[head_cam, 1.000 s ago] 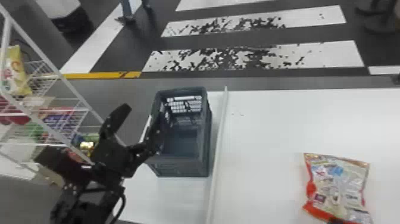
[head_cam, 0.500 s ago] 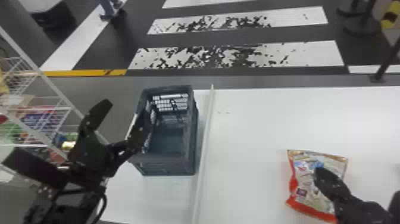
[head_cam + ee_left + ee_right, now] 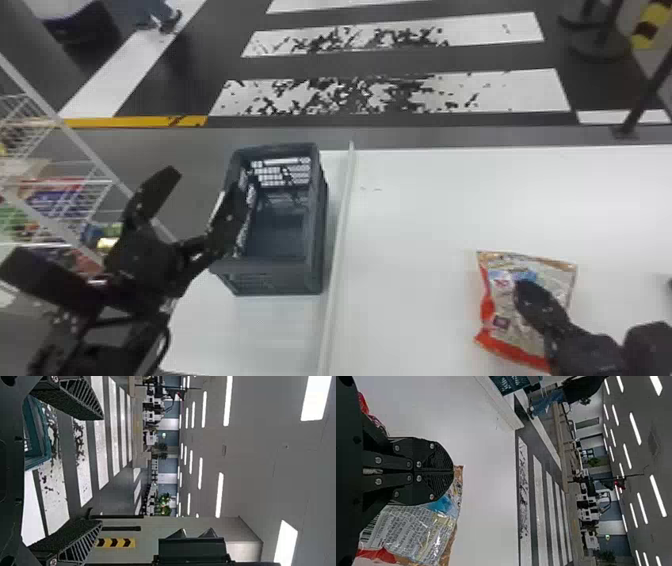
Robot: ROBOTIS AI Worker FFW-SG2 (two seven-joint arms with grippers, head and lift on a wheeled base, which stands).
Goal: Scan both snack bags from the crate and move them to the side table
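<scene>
My left gripper (image 3: 208,182) stands open at the left side of the dark crate (image 3: 315,280), one finger overlapping its left wall. In the left wrist view the same gripper (image 3: 102,470) has its two fingers wide apart with nothing between them; a corner of the crate (image 3: 39,457) shows beside one finger. On the white table, a red-edged snack bag (image 3: 505,330) lies flat, and my right gripper (image 3: 525,292) is over its middle. In the right wrist view that gripper (image 3: 453,471) is shut, fingers pressed together above the printed bag (image 3: 411,530), no packaging visible between them.
A raised white strip (image 3: 340,235) runs along the white table (image 3: 425,210) between crate and bag. Wire shelves (image 3: 65,200) with colourful packs stand at the far left. Behind the table is a floor with white stripes, and posts on dark bases (image 3: 600,45) stand at the back right.
The head view has swung to the right, so crate and bag sit further left in it. My right gripper has come in from the bottom edge over the bag.
</scene>
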